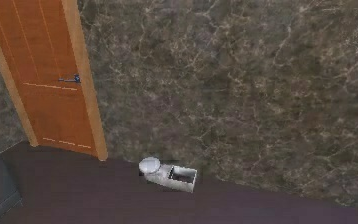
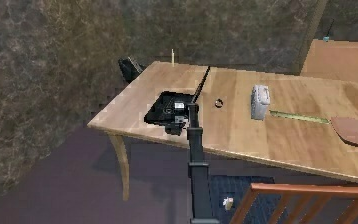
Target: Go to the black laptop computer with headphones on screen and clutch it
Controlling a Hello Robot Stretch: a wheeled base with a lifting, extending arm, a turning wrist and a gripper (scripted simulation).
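Note:
A flat black laptop (image 2: 165, 102) lies near the left end of a wooden table (image 2: 287, 140) in the arm side view. From its right side a thin dark strip (image 2: 203, 82) slants up toward the table's far edge. My arm (image 2: 196, 165) rises from the bottom edge to the table's near edge, beside the laptop. The gripper (image 2: 180, 119) is a dark shape that merges with the laptop's near right corner. I cannot tell whether it holds anything.
On the table are a small ring (image 2: 218, 102), a white-grey box (image 2: 260, 100), a yellowish stick (image 2: 303, 117), a red-brown paddle (image 2: 351, 129) and a black object (image 2: 129, 68). A wooden chair (image 2: 292, 203) stands near. Ahead: an orange door (image 1: 49, 70), a marble wall, a grey-white object (image 1: 168, 175) on the floor.

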